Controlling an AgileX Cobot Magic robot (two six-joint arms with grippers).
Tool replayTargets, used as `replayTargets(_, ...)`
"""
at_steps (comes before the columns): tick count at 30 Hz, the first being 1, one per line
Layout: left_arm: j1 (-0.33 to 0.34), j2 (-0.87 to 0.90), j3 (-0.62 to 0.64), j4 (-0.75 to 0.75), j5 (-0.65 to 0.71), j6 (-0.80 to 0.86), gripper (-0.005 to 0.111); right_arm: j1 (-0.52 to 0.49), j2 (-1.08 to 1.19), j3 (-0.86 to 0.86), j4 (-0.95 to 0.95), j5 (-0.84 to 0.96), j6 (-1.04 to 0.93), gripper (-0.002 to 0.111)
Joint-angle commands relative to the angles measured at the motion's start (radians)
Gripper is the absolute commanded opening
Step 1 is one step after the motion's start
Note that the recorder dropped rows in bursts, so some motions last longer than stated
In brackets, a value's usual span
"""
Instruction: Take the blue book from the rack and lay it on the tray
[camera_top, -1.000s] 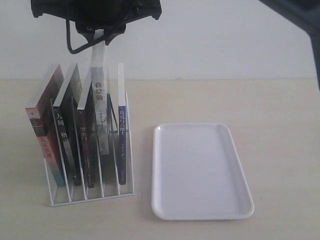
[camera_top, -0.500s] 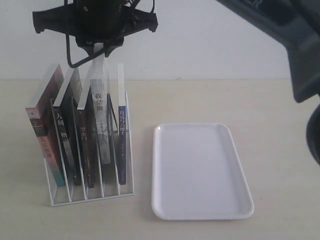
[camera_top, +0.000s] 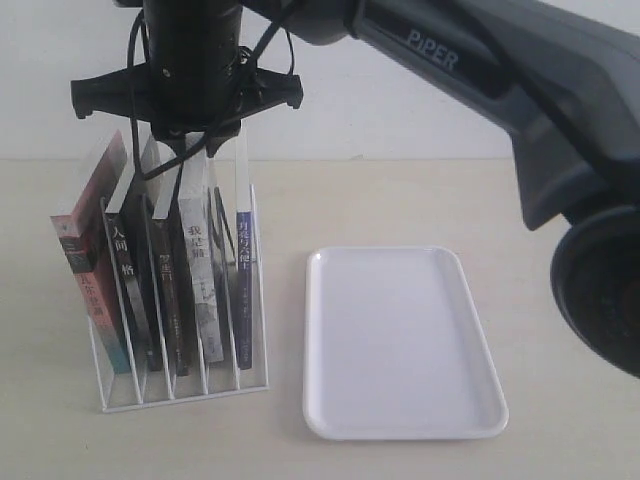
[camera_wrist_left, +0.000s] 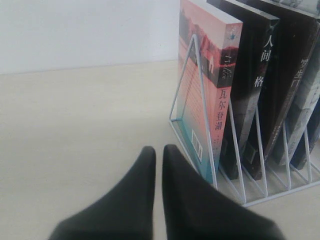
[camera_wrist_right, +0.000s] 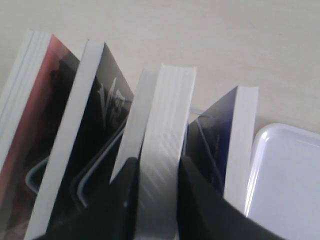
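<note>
Grey-spined book (camera_top: 200, 290) lower now in wire rack (camera_top: 185, 395), between matte black fingers (camera_wrist_right: 197, 210)

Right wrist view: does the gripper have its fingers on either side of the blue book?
No, the right gripper straddles the pale page edge of the grey-spined book, while the blue book stands beside it, outside the grip.

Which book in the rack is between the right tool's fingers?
The grey-spined book, fourth from the left in the exterior view; the right tool straddles its page edge. The blue book is its neighbour on the tray side.
</note>
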Motion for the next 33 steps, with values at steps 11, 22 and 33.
replayTargets(11,0.004,-0.003,0.003,0.0,0.001,-0.007,0.005,0.001,-0.014,-0.008,0.025,-0.025,-0.01,0.035)
replayTargets(22,0.004,-0.003,0.003,0.0,0.001,-0.007,0.005,0.001,-0.1,-0.008,0.051,-0.025,-0.024,0.035)
replayTargets(33,0.004,-0.003,0.003,0.0,0.001,-0.007,0.005,0.07,-0.062,-0.008,0.019,-0.025,0.008,0.035)
